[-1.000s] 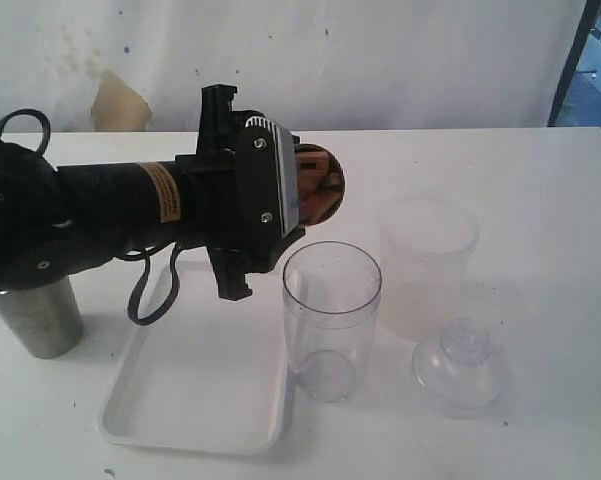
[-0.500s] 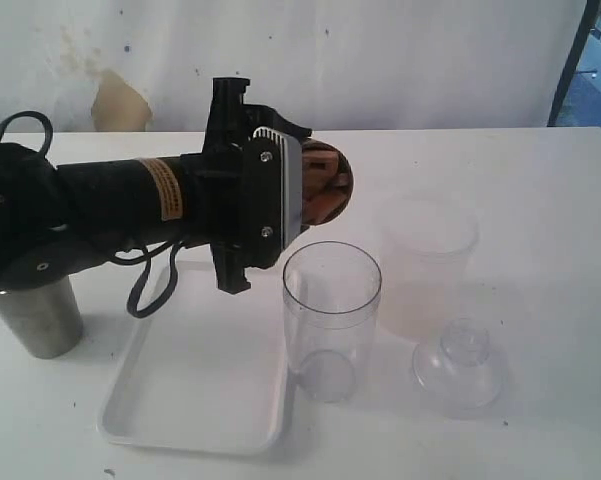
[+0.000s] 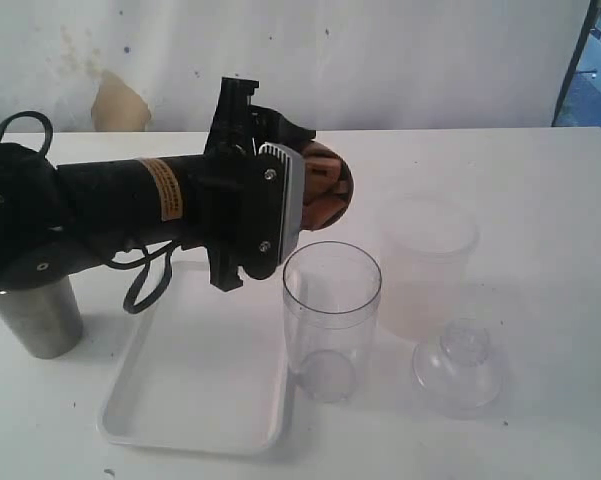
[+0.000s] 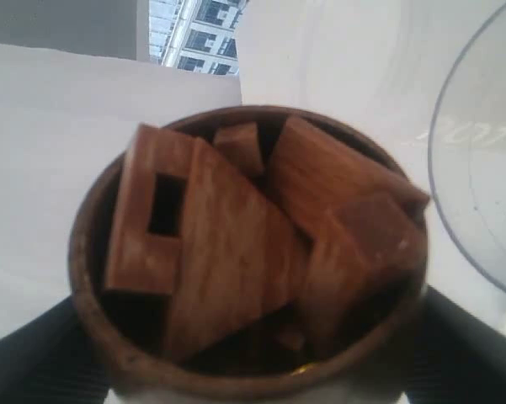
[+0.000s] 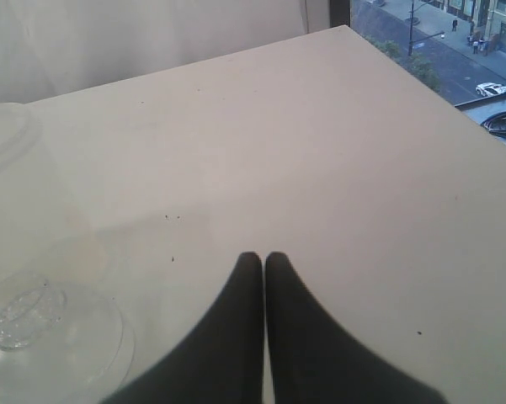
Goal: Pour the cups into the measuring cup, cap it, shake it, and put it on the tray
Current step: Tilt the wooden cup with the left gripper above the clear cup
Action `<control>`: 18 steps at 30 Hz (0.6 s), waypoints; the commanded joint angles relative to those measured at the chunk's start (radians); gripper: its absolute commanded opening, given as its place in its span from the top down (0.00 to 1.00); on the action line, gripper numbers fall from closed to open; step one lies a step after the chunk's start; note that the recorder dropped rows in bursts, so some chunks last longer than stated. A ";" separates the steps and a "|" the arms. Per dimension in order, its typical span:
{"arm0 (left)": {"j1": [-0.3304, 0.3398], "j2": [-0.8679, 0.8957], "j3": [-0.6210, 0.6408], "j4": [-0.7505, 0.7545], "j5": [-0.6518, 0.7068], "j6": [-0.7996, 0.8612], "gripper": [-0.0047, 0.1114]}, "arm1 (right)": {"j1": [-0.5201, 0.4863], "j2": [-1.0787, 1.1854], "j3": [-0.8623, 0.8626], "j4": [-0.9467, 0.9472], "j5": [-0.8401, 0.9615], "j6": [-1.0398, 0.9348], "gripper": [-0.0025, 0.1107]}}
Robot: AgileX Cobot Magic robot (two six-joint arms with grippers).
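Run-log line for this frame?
left gripper: holds wood-grain cup, tipped, blocks inside | right gripper: shut, empty | measuring cup: upright, empty | steel tumbler: upright

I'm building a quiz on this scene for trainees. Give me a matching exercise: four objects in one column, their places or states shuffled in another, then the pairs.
1. wood-grain cup
2. steel tumbler
3. measuring cup
4. dome lid

A. upright on the table, just right of the tray
B. on the table before the frosted container
C. gripped by the left hand, tipped sideways, holding wooden pieces
D. at the exterior view's left edge, partly hidden by the arm

Pairs: 1-C, 2-D, 3-A, 4-B
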 commanded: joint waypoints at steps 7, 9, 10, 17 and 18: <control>-0.034 -0.011 -0.003 -0.166 -0.030 -0.001 0.96 | 0.003 -0.005 0.003 0.000 -0.013 0.004 0.98; -0.044 -0.011 -0.003 -0.176 -0.030 -0.006 0.96 | 0.003 -0.005 0.003 0.000 -0.013 0.004 0.98; -0.049 -0.011 -0.003 -0.178 -0.028 -0.006 0.96 | 0.003 -0.005 0.003 0.000 -0.013 0.004 0.98; -0.052 -0.011 -0.003 -0.181 -0.028 0.039 0.96 | 0.003 -0.005 0.003 0.000 -0.013 0.004 0.98; -0.054 -0.011 -0.003 -0.181 -0.028 0.043 0.96 | 0.003 -0.005 0.003 0.000 -0.013 0.004 0.98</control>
